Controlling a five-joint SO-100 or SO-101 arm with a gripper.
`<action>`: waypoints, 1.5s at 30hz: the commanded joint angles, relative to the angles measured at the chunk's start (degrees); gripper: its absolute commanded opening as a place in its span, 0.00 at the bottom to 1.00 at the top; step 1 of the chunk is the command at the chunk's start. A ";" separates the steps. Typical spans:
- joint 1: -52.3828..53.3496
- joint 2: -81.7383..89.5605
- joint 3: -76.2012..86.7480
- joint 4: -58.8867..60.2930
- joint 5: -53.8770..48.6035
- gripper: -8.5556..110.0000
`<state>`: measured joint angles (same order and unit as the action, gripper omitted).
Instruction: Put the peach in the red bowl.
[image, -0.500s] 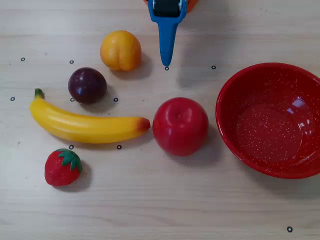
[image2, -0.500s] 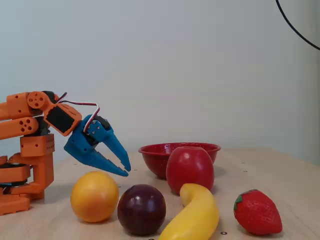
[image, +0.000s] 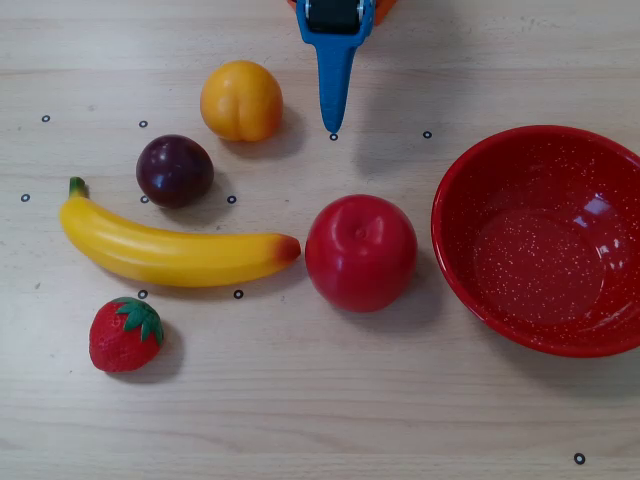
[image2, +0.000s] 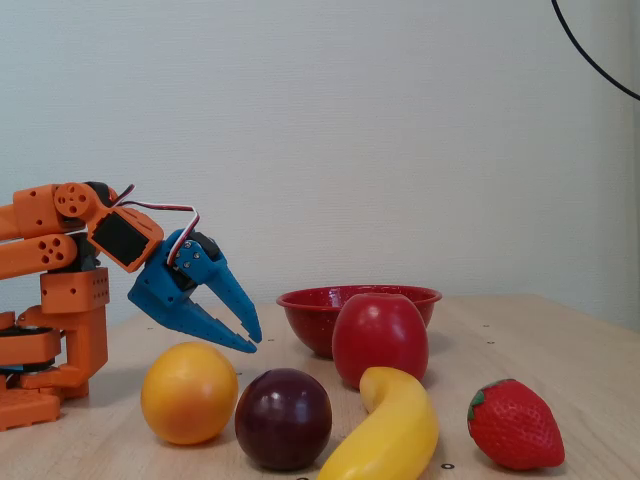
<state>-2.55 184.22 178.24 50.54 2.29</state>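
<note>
On the pale wooden worktop (image: 330, 400), nothing has shifted from half a second ago: every fruit and the arm sit exactly where they were, so the task is at a standstill and the reach for the fruit has not begun. The peach (image: 241, 101) lies near the far edge in the overhead view, untouched, with the blue gripper (image: 333, 128) just beside it to the right and apart from it. In the fixed view the gripper (image2: 250, 340) hangs above the worktop, behind and a little above the peach (image2: 189, 393), its fingers (image2: 232, 297) narrowly parted and holding nothing.

The red bowl (image: 540, 240) stands empty at the right edge of the overhead view, well apart from the peach, with the red apple (image: 360, 252) between the two. The plum (image: 175, 170), banana (image: 175, 252) and strawberry (image: 126, 335) lie to the left, clear of that path.

In my judgement the gripper must swing left over the peach and open wider before it can close on it.

No brand, label or writing is readable; only small ringed marks dot the worktop.
</note>
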 joint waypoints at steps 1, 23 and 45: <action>-1.49 0.00 0.00 0.18 0.35 0.07; -4.66 -32.08 -40.43 18.19 10.90 0.07; -18.81 -60.82 -64.25 42.54 22.68 0.47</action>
<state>-19.86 123.40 118.48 94.13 22.59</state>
